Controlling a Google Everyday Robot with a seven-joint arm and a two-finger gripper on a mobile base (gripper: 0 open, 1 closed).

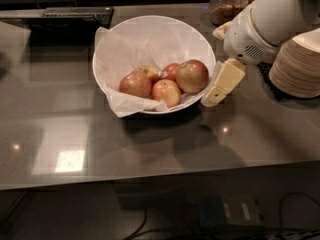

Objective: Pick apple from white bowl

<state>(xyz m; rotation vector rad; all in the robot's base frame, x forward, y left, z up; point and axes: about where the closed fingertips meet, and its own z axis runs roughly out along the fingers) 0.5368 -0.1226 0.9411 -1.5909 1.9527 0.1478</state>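
Observation:
The white bowl [150, 34] is large and round, lined with crinkled white paper, and stands on the dark counter at centre. Several apples lie in it. The apple [192, 76] is the largest, dull red with a yellow-green blush, and rests against the bowl's right side. Smaller red-yellow apples [135, 84] lie to its left. My gripper [222, 83] is cream-coloured and hangs just outside the bowl's right rim, close to the apple and low over the counter. It holds nothing that I can see.
A stack of beige paper bowls [297, 64] stands at the right, behind my arm. A glass jar [227, 4] stands at the back right. A dark flat appliance [75, 15] lies at the back left. The counter's front edge runs along the bottom.

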